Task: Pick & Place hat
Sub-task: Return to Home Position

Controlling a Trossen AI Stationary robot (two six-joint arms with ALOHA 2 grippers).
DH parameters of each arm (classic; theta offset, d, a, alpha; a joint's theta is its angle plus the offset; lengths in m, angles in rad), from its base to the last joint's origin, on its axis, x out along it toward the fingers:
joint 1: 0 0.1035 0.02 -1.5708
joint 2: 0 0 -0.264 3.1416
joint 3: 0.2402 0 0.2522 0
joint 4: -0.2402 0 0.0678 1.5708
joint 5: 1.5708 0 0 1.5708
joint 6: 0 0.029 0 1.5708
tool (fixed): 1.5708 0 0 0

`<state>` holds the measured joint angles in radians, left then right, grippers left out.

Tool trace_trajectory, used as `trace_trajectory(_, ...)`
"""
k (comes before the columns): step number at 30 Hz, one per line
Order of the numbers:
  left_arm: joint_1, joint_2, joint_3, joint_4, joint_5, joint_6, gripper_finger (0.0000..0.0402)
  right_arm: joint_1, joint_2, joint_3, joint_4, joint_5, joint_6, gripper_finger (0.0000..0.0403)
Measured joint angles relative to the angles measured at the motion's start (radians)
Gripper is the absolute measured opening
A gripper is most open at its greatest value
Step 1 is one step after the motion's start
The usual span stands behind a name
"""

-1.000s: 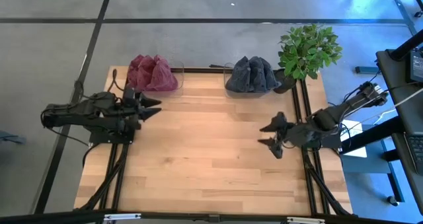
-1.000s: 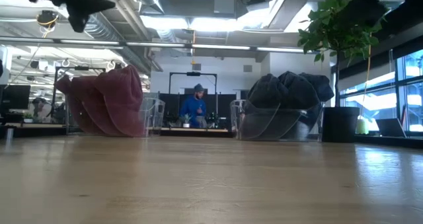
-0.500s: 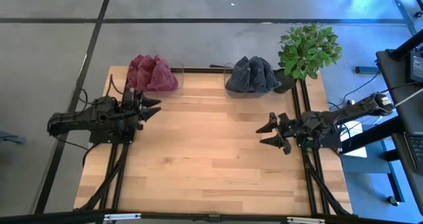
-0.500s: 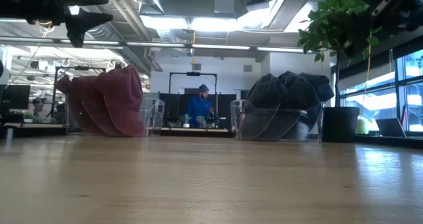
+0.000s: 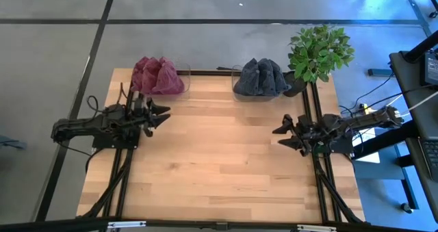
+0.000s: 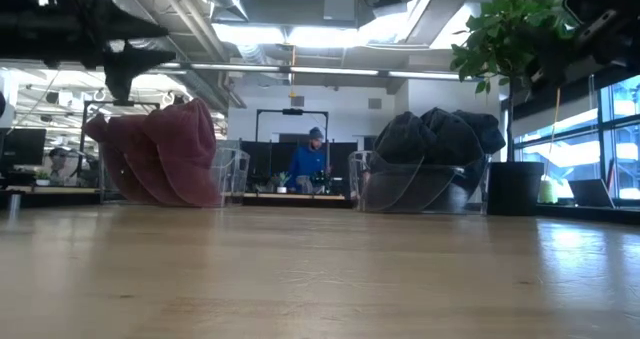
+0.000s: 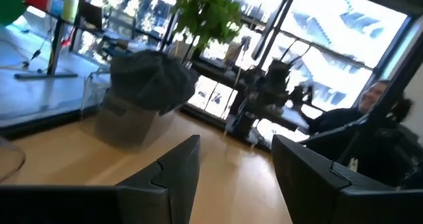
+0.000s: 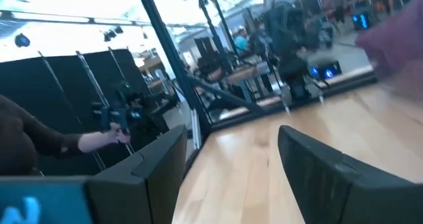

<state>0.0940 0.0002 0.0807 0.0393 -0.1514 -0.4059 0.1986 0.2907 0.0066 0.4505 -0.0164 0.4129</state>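
My left claw hangs above the left side of the table. Its two fingers are partly open and hold nothing. My right claw hangs over the right side, near the edge. It is partly open too, with nothing in it. Neither claw touches a hat. The red hats sit piled in the left clear bin at the back. The blue hats sit piled in the right clear bin, just beside the plant.
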Motion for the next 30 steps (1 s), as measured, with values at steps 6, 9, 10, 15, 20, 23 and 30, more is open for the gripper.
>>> trace_trajectory(6, 0.000, 0.000, -0.033, -0.022, -0.011, -0.017, 0.0182, 0.000, -0.054, 0.001, -0.016, -0.005, -0.046, 0.0239)
trace_trajectory(9, 0.000, 0.000, -0.054, -0.004, -0.013, -0.019, 0.0182, 0.000, -0.073, 0.001, -0.032, -0.005, -0.073, 0.0239)
trace_trajectory(10, 0.000, 0.000, -0.067, -0.006, -0.013, -0.027, 0.0182, 0.000, -0.079, 0.001, -0.032, -0.005, -0.083, 0.0239)
trace_trajectory(15, 0.000, 0.007, -0.072, -0.001, -0.007, 0.015, 0.0182, 0.000, -0.116, 0.001, -0.063, -0.005, -0.157, 0.0239)
trace_trajectory(20, 0.000, 0.013, -0.072, -0.001, -0.005, 0.050, 0.0182, 0.000, -0.175, 0.001, -0.177, -0.005, -0.127, 0.0239)
trace_trajectory(23, 0.000, 0.013, -0.072, -0.001, -0.005, 0.051, 0.0182, 0.000, -0.224, 0.001, -0.224, -0.005, -0.124, 0.0239)
trace_trajectory(30, 0.000, 0.013, -0.072, 0.000, -0.004, 0.053, 0.0182, 0.000, -0.290, 0.000, -0.326, -0.004, -0.157, 0.0239)
